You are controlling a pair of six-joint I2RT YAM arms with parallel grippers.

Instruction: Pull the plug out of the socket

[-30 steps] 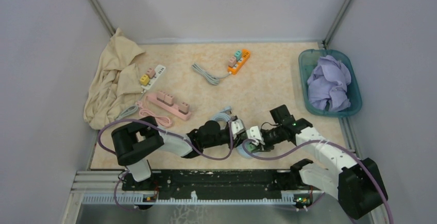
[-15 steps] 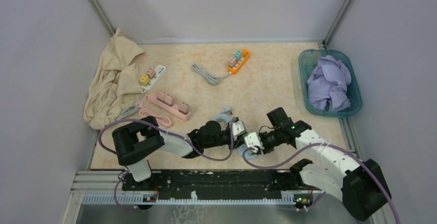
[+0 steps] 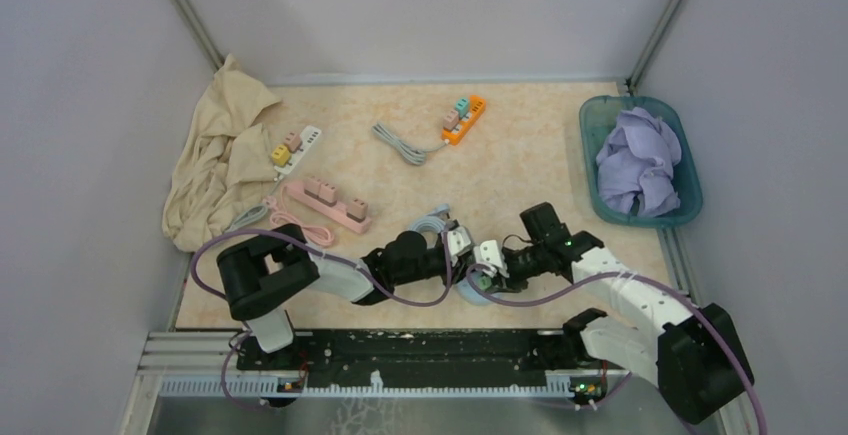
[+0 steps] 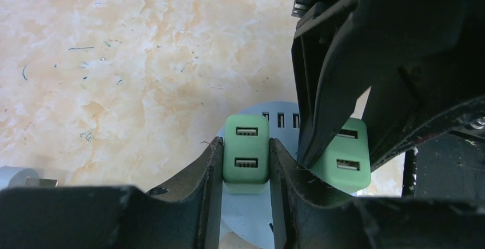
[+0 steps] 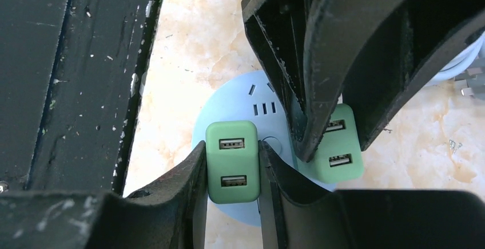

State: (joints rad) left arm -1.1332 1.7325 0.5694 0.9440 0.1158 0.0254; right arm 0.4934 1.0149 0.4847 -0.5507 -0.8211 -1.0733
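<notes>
Near table [image 3: 520,165] front edge | two green plugs [image 4: 246,154] [image 4: 346,166] are sitting in one round blue socket [image 5: 229,103] | left gripper [image 4: 245,146] is squeezing one plug | right gripper [image 5: 231,146] is squeezing the other | three power strips [image 3: 300,145] [image 3: 330,203] [image 3: 465,118] are lying beyond

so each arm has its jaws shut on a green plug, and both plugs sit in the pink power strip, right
Not the pink power strip, which lies apart, farther back. Both plugs sit in the round pale blue socket, as the left wrist view shows. The rest holds: left jaws shut on one green plug, right jaws on the other green plug.
</notes>
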